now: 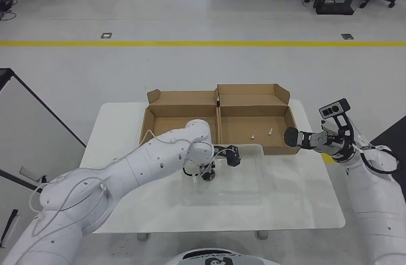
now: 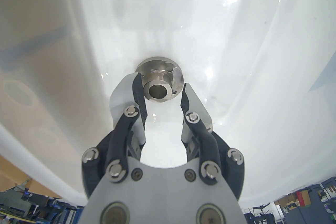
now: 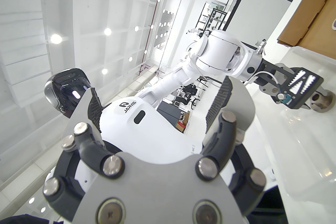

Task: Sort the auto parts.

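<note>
- Grey shop floor (image 1: 189, 73) with a yellow line (image 1: 189, 44) across the top of the top view.
- White table (image 1: 308, 199), centre of frame.
- Two open cardboard boxes side by side at the table's upper edge: left box (image 1: 183, 106), right box (image 1: 252, 106).
- Two small pale parts (image 1: 253, 136) lying on the right box's floor, near its lower wall.
- Clear tray (image 1: 249, 182), just below the boxes.
- Metal part (image 2: 168, 70), a round flange with a hollow hub, inside the tray at its left end.
- Left gripper (image 2: 160, 93), lowered into the tray, its ribbed pads (image 2: 139, 96) part open on either side of the metal part.
- Right gripper (image 3: 160, 88), at the right box's right wall in the top view, fingers spread wide with nothing between them.
</note>
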Action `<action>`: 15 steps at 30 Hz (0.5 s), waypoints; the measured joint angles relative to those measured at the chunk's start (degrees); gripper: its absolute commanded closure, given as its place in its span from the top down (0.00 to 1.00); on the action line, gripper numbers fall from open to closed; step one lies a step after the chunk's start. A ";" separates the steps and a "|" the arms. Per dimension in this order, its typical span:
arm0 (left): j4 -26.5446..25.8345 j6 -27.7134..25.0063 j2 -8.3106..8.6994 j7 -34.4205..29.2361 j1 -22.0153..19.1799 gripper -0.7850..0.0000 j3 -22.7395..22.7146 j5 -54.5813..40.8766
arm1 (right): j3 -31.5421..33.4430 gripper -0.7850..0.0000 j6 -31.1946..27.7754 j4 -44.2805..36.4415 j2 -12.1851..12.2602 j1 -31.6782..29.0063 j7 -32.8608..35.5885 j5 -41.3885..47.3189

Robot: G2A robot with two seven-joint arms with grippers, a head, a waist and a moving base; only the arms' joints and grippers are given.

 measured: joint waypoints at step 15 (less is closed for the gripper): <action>1.31 -0.52 -0.61 0.52 -0.62 0.38 0.00 0.02 | 0.00 1.00 0.00 0.00 0.00 0.00 0.00 0.00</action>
